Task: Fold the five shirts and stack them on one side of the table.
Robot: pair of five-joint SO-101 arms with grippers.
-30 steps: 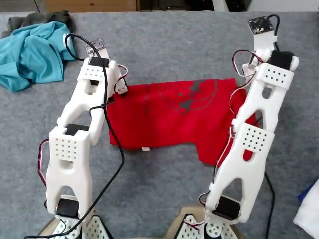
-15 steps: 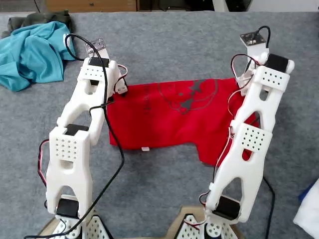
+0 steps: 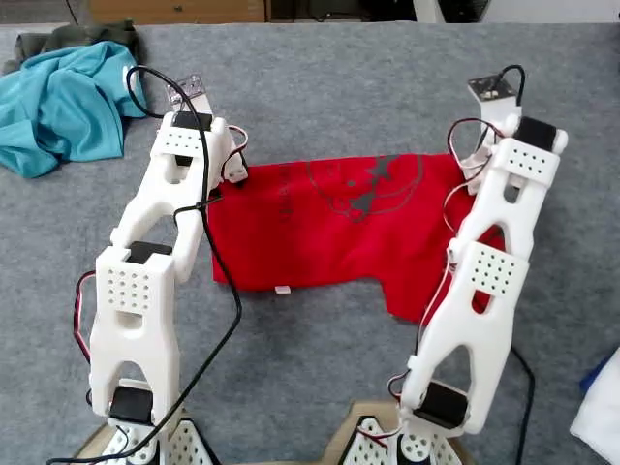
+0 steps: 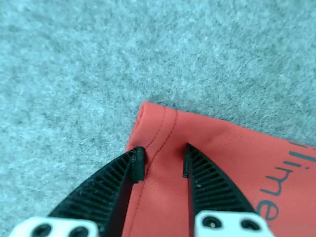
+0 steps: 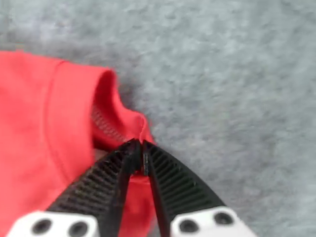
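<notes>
Red shirt (image 3: 339, 223) lies mostly flat in the middle of the grey felt table (image 3: 320, 87), between the two arms, with its far edge running from one gripper to the other. A crumpled teal shirt (image 3: 63, 97) sits well apart at the far left corner, and a white cloth (image 3: 601, 407) pokes in at the near right edge.

The left gripper (image 4: 160, 160) is spread open. Its ribbed fingertips (image 4: 138, 163) stand on either side of the stitched hem line at the shirt's far left corner, resting on or just above the fabric. The right gripper (image 5: 140, 150) is pinched closed on a small raised ridge of red fabric at the far right corner, beside a rolled-up hem.

The step in hand looks like taking both far corners for a fold toward the near edge. To do it well, the left jaws should press down into the felt before closing, so they catch every layer at the corner and not just the top one. The right hold looks thin, so a slow lift seems wise. Both corners should rise together and level, keeping the edge between them lightly taut so the fold lands straight.
</notes>
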